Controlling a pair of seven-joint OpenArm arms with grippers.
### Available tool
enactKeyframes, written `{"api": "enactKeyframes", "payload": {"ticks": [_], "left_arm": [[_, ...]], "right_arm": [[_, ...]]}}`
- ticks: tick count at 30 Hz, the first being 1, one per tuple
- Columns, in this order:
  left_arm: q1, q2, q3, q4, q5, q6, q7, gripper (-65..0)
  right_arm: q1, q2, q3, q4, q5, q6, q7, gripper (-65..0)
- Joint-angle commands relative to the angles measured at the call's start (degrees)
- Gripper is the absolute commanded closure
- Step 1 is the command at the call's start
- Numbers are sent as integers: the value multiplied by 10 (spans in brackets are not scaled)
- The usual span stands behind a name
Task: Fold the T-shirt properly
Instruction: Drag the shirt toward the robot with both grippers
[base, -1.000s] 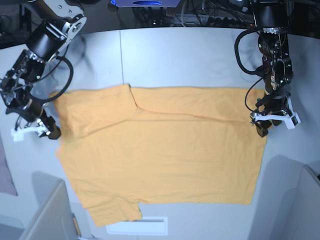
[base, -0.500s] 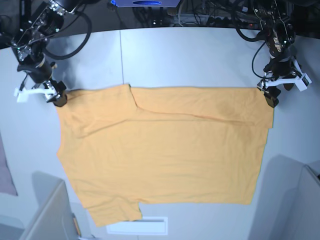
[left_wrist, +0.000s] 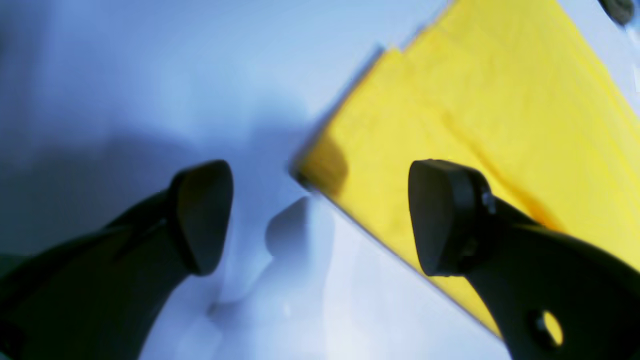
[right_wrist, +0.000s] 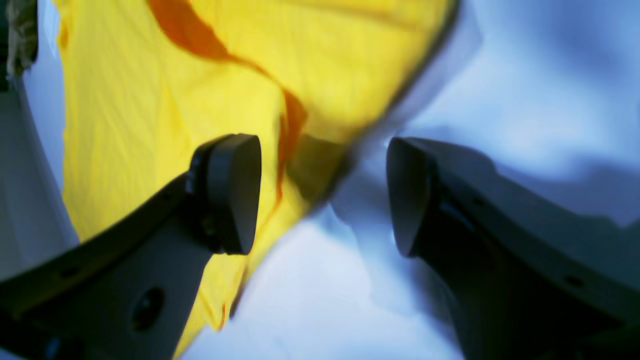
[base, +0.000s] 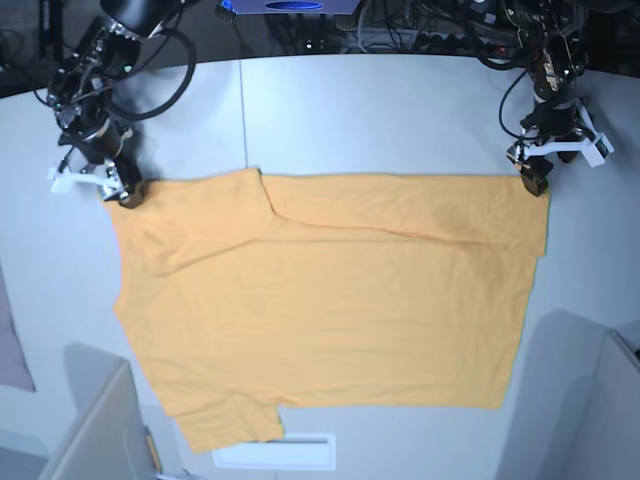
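The orange-yellow T-shirt (base: 330, 300) lies spread flat on the white table (base: 380, 110), plain side up, with a fold line running across its upper part. My left gripper (base: 560, 162) is at the shirt's far right corner. In the left wrist view the left gripper (left_wrist: 320, 215) is open, and the corner of the T-shirt (left_wrist: 475, 100) reaches in between its fingertips. My right gripper (base: 97, 185) is at the far left corner. It is open too in the right wrist view, where the right gripper (right_wrist: 322, 195) straddles the edge of the T-shirt (right_wrist: 150, 100).
A pinkish cloth (base: 10, 345) shows at the left edge. Grey box walls stand at the front left (base: 95, 430) and front right (base: 600, 400). A white strip (base: 275, 452) lies at the table's front edge. Cables run along the back.
Both grippers have opened wider and moved from the shirt's sides to its far corners. The shirt's right edge now lies further out and straighter.
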Motion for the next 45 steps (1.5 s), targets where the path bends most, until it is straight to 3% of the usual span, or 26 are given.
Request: {"api": "enactKeyframes", "payload": {"ticks": [1, 14, 22, 24, 29, 32, 40, 42, 45], "left_arm": [[-1, -8, -4, 0, -6, -5, -11, -525], [-69, -5, 3, -85, -9, -6, -10, -523], [-94, -6, 3, -103, -9, -8, 37, -513], [-94, -6, 3, -103, -9, -8, 37, -443], [-94, -6, 1, -103, -9, -8, 37, -148], [-95, -8, 2, -112, -9, -8, 37, -8], [-97, -8, 1, -119, -9, -8, 37, 0], [-96, -9, 1, -119, -9, -9, 37, 0], [-95, -9, 2, -118, -9, -9, 37, 0]], "right_arm": [[1, 2, 1, -2, 0, 0, 7, -371], [5, 21, -2, -20, 0, 0, 24, -369], [6, 21, -2, -20, 0, 0, 26, -369], [6, 21, -3, -20, 0, 0, 26, -368], [13, 21, -1, -24, 0, 0, 26, -366], [24, 21, 0, -43, 0, 3, 31, -306], [26, 22, 0, -65, 4, 7, 70, -65], [27, 22, 0, -65, 5, 26, 70, -6], [26, 33, 1, -64, 5, 53, 66, 0]]}}
